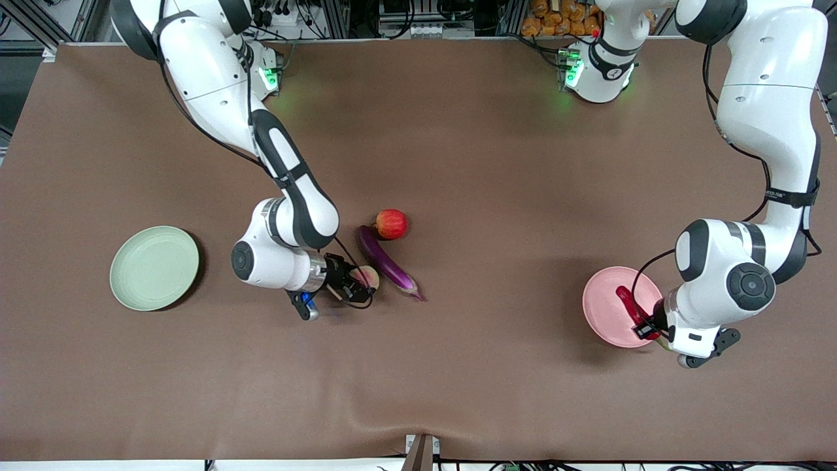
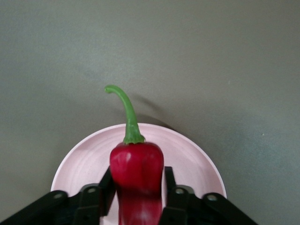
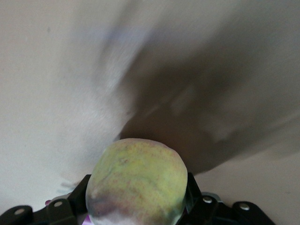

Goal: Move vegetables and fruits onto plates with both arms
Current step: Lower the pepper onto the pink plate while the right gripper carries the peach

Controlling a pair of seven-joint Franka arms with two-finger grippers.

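Note:
My left gripper [image 1: 644,327] is opening around the red chili pepper [image 1: 630,305] low over the pale pink plate [image 1: 603,307]. In the left wrist view the chili [image 2: 137,164] sits between the black fingers [image 2: 106,186], green stem pointing away, with the pink plate [image 2: 187,152] under it. My right gripper [image 1: 358,284] is shut on the pinkish-green peach [image 1: 368,276], right beside the purple eggplant [image 1: 387,261]. The peach [image 3: 136,185] fills the lower middle of the right wrist view. The red apple [image 1: 391,224] lies at the eggplant's end farther from the front camera. The pale green plate [image 1: 154,267] is empty.
Brown cloth covers the table [image 1: 497,163]. The green plate lies toward the right arm's end, the pink plate toward the left arm's end. The eggplant and apple lie between them, close to the right gripper.

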